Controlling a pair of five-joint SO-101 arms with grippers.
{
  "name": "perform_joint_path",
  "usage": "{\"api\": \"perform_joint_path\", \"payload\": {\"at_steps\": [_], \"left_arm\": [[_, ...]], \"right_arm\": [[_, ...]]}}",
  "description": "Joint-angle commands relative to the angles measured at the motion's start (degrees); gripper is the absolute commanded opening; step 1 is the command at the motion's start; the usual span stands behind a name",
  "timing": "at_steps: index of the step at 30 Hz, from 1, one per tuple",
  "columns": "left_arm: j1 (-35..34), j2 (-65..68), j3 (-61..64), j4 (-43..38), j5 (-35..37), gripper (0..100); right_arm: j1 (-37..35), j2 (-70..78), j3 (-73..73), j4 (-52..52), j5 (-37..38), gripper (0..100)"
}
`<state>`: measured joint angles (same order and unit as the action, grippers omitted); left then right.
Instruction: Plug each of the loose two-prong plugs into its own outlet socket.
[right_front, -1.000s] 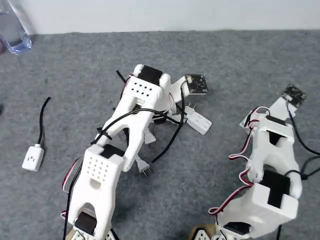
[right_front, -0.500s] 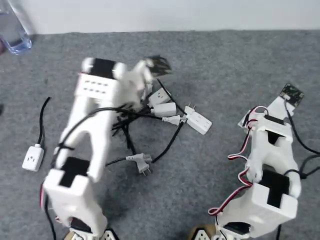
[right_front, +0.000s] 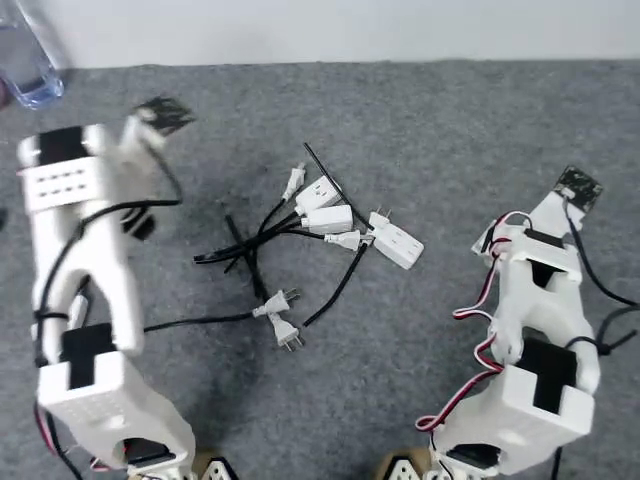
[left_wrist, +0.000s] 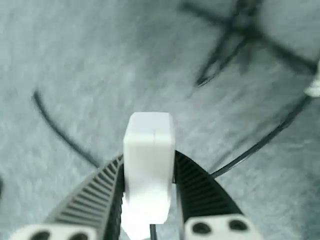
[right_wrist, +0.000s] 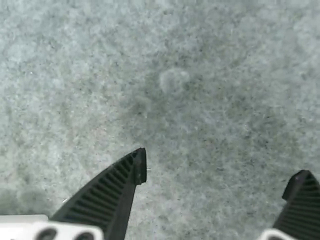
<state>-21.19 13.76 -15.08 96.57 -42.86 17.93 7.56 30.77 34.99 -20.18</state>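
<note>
Between the black fingers (left_wrist: 197, 185) of my left gripper (left_wrist: 148, 160) sits a white outlet socket (left_wrist: 149, 142), a black cord leaving its near end. In the high view the left arm (right_front: 75, 250) stands at the table's left side. Mid-table lies a tangle of black cords with three white sockets (right_front: 320, 190) (right_front: 330, 218) (right_front: 397, 243) and loose two-prong plugs (right_front: 293, 180) (right_front: 345, 240) (right_front: 275, 300) (right_front: 291, 340). My right gripper (right_wrist: 217, 172) is open over bare carpet; its arm (right_front: 540, 300) is at the right.
A clear plastic bottle (right_front: 25, 60) stands at the far left corner. A white wall (right_front: 350, 30) bounds the back of the grey carpet (right_front: 450, 130). A black cord (right_front: 200, 322) runs from under the left arm to the front plugs.
The left arm has swung from over the middle cord tangle to the far left, uncovering the sockets and plugs. The front plug and its cord shifted a little. The right arm kept still.
</note>
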Motion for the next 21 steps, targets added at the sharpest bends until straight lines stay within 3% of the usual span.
{"api": "perform_joint_path", "payload": {"at_steps": [1,11,16,21], "left_arm": [[-6.9,-3.1,1.6,-2.6,0.3,1],[-24.5,-1.1,4.4,-11.8,-0.1,1],[-29.2,4.9,7.9,-14.2,-6.6,1],[-30.0,9.9,7.8,-18.5,-6.9,1]], "right_arm": [[-0.7,-0.4,-2.9,-0.5,-0.4,42.4],[-0.9,-0.3,-2.9,-0.5,-0.4,42.4],[-0.9,-0.3,-2.9,-0.5,-0.4,42.4],[-1.6,-0.3,-2.9,-0.5,-0.4,42.4]]}}
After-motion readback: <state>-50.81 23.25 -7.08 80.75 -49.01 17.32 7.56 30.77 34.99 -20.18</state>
